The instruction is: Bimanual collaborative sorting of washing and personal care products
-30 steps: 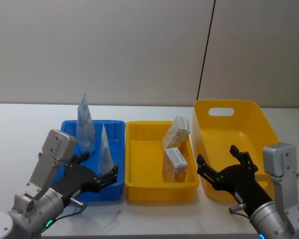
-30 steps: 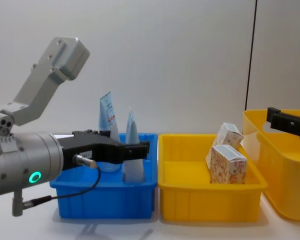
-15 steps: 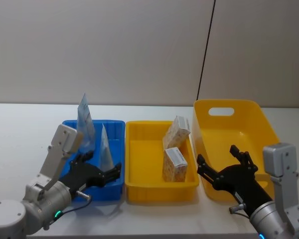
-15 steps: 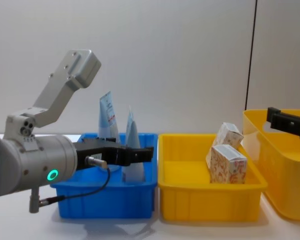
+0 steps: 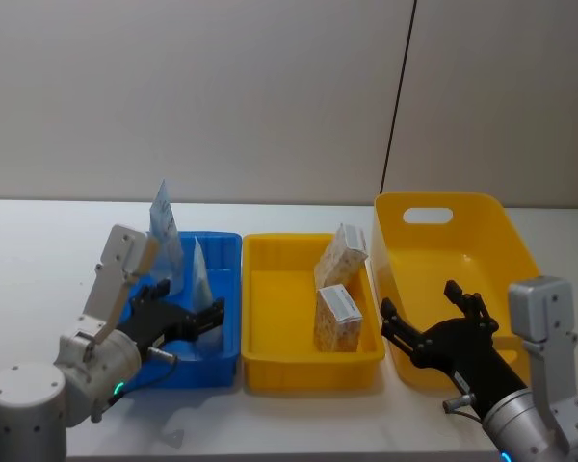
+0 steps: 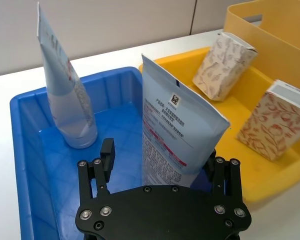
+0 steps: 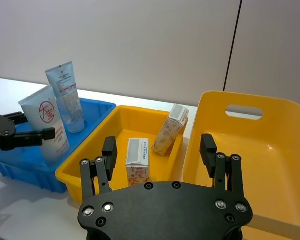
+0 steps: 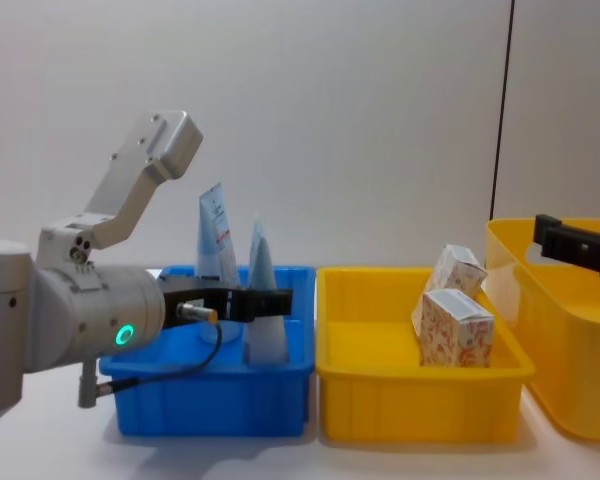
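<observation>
Pale-blue plastic, the logo tube [image 6: 175, 135] stands by the blue bin's [image 5: 227, 243] right wall, a red round logo on its front, a square code and unreadably fine print behind. The left pincer [image 6: 159, 157] straddles it, fingers spread (contact unclear). The translucent tube [image 6: 65, 100] stands at the far wall, two cartons [image 5: 342, 253] sit in the middle yellow bin [image 5: 270, 245], and the right pincer [image 5: 419, 303] hangs released over the large yellow bin's [image 5: 482, 207] near left corner.

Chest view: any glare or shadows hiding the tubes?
Chest view: no glare; soft shadow on the table under the blue bin; the open left gripper crosses the nearer tube low down. Head view: faint arm shadow on the table, farther tube evenly lit; right gripper idle by the large yellow bin.
</observation>
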